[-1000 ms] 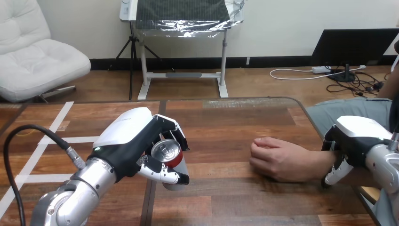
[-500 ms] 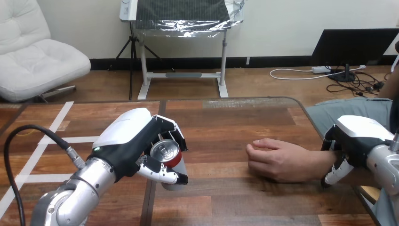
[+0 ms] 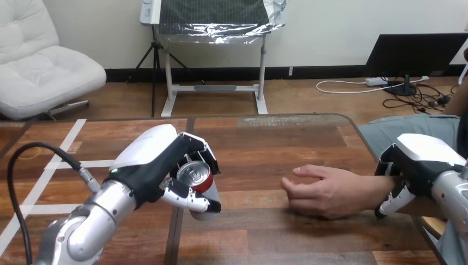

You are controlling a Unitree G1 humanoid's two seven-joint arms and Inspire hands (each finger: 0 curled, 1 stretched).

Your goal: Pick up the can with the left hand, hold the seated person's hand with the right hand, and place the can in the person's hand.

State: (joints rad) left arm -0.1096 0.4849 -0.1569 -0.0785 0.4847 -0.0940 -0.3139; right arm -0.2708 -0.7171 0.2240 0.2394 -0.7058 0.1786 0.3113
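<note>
A red can with a silver top is tilted toward me, and my left hand is shut on it just above the table, left of centre. The person's hand rests on the table at the right, its fingers loosely spread and pointing left, about a hand's width from the can. My right hand sits over the person's wrist at the right edge, with its fingers curled round that wrist.
Strips of white tape cross the table's left part. The table's right edge runs close behind the person's forearm. Bare wood lies between the can and the person's hand.
The person's hand has uncurled from a loose fist and reached a little to the left. My left hand and the can have barely moved. My right hand stays on the wrist.
</note>
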